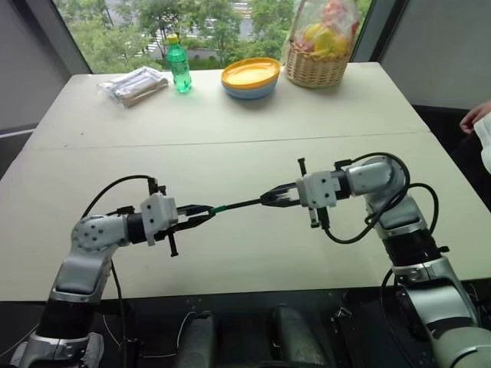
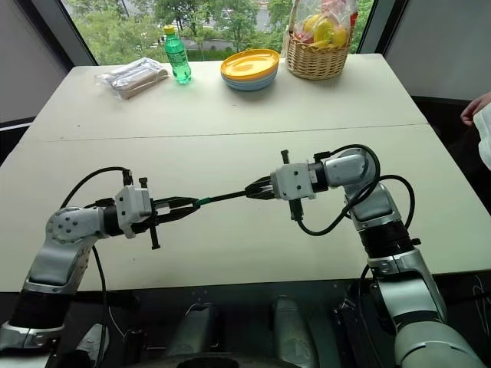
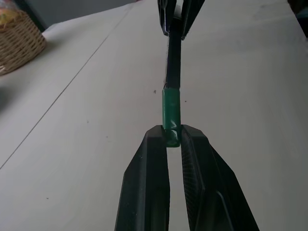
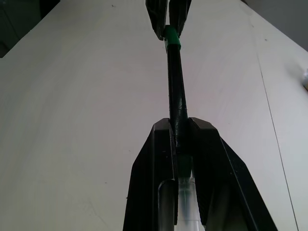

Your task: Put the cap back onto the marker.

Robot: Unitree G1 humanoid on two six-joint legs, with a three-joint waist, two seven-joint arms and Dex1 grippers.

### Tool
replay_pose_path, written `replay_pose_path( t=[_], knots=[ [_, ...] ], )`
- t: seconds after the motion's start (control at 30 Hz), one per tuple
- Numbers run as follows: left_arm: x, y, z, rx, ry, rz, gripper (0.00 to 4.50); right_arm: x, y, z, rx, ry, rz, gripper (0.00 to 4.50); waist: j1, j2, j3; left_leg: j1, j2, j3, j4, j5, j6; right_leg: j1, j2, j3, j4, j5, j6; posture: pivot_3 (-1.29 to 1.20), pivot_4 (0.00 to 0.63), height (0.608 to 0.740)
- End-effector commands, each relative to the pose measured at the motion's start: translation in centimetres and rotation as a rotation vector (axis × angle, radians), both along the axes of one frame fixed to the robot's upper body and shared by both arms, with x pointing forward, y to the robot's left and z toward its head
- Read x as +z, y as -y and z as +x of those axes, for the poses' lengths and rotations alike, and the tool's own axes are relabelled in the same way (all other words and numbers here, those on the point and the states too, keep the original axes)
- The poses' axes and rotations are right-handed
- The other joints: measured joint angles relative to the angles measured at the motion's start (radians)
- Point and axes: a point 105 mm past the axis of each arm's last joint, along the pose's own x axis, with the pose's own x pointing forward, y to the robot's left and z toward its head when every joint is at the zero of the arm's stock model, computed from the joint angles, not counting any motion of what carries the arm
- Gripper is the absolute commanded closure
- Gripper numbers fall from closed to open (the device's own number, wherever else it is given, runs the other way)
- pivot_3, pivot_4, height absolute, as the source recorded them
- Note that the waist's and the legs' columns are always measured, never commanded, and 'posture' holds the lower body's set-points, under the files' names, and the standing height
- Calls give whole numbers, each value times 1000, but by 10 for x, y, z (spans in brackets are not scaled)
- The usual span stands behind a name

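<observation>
Pinching the cap (image 3: 171,115), the left pincer (image 1: 201,214) faces the right pincer (image 1: 274,197), which clamps the marker (image 1: 244,204); cap and marker share one axis above the worktop (image 1: 230,130).

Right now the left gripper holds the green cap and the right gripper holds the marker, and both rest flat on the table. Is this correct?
Not quite. The left gripper does hold the cap and the right gripper the marker, but they are not resting on the table; the left eye view shows them held in the air above it.
</observation>
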Motion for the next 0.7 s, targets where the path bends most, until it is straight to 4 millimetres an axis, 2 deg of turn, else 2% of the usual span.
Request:
replay_pose_path(
  t=[0.03,0.7],
  knots=[
    [35,34,-18,-161,134,-98,4500,6,-39,-26,224,23,57,4451,0,0,0,0,0,0,0,0,0,0,0,0,0,0,0,0,150,740],
    [40,41,-16,-155,140,-122,4500,5,-43,-35,255,4,62,4451,1,0,0,0,0,0,0,0,0,0,0,0,0,0,0,0,150,740]
  ],
)
